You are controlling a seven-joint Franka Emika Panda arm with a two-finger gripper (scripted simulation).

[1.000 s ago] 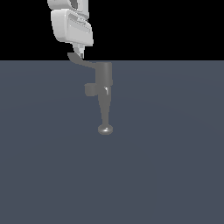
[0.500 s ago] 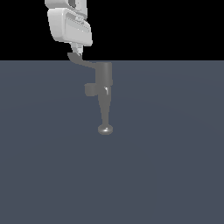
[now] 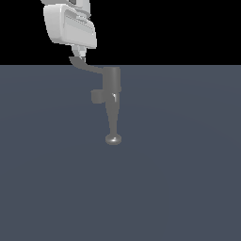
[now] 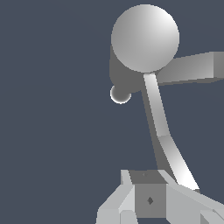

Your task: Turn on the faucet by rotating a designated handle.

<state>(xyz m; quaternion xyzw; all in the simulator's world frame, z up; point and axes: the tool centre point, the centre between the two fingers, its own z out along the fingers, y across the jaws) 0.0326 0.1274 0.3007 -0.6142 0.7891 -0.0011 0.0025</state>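
The grey faucet (image 3: pixel 112 82) stands in the middle of the exterior view, its tapering spout ending in a rounded knob (image 3: pixel 113 139). The handle (image 3: pixel 87 67), a thin flat lever, juts from the cylinder's top toward the exterior view's left. My gripper (image 3: pixel 81 56) hangs right above the handle's curved tip, touching or nearly touching it, its fingers together and holding nothing. In the wrist view the handle (image 4: pixel 159 131) runs from the cylinder's round top (image 4: pixel 145 38) to my gripper (image 4: pixel 150 192), its tip lying against one finger (image 4: pixel 188 203).
A short stubby side knob (image 3: pixel 96 96) sticks out of the faucet body below the handle. The faucet stands on a flat dark blue-grey floor (image 3: pixel 179 179) that fills the lower part of the exterior view.
My gripper has drifted slightly toward the exterior view's left, staying at the handle's tip. The handle and faucet look almost the same.
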